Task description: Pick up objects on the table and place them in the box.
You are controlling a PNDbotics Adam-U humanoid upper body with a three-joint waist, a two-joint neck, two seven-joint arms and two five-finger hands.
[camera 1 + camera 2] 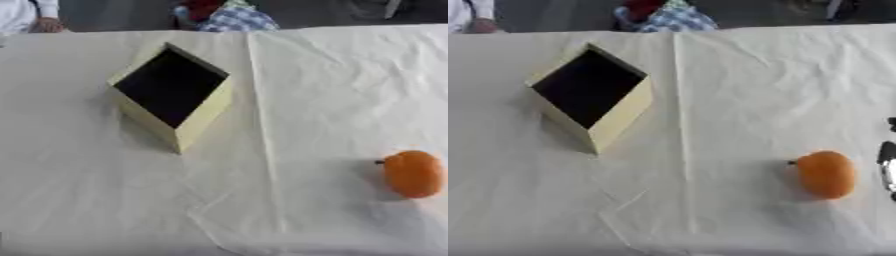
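A white cloth (332,90) covers the table, creased, with a long fold running from the far edge toward the near edge just right of the middle. On the left half, toward the far side, stands an open box (203,114) with pale yellow walls and a dark inside. It is turned so that one corner points toward the near edge, and its opening faces up. Nothing can be made out within the dark interior.

The orange fruit (826,174), smooth and slightly oval with a small dark stem at its left end, lies on the cloth at the right, nearer than the box and well apart from it. Nothing touches it.

Only a sliver of the right hand (887,161) shows, at the right edge of the right eye view: black and silver parts, just right of the fruit and apart from it by a narrow strip of cloth. Too little of it is in view to tell whether its fingers are spread, pressed together or curled, and it holds nothing that can be seen. The left hand shows in neither view.
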